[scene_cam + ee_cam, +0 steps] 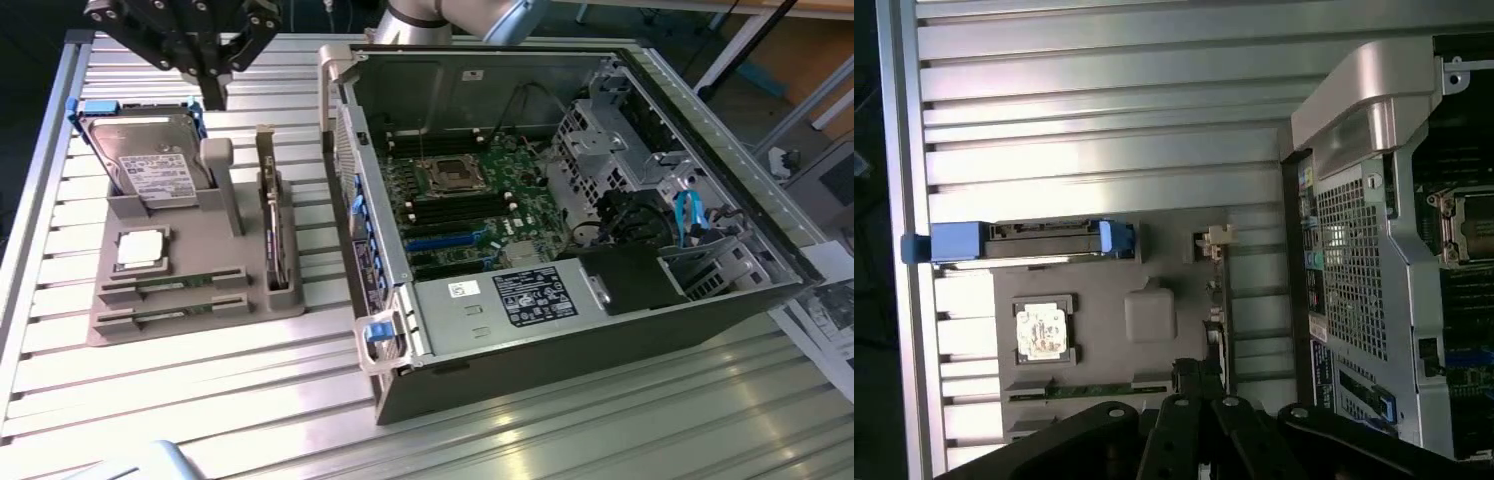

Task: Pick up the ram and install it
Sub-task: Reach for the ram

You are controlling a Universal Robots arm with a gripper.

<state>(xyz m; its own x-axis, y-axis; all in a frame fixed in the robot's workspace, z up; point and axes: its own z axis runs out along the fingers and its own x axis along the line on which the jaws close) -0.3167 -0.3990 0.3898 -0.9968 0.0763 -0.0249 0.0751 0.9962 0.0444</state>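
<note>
Two thin green ram sticks lie side by side in slots at the front of the grey holder [200, 262], one [174, 281] just behind the other [171, 310]. In the wrist view one ram stick [1094, 389] shows next to the square silver processor [1042, 332]. My gripper [214, 95] hangs high over the holder's back end, beside the hard drive [147, 158], far from the ram. Its fingers meet at the tips and carry nothing. In the wrist view the gripper [1194, 385] sits above the holder, close to the expansion card [1216, 300].
The open computer case [574, 340] lies on the exterior view's right, with the motherboard [467, 205] and its memory slots exposed. The expansion card [274, 235] stands upright along the holder's edge nearest the case. The slatted metal table [174, 400] spreads out in front.
</note>
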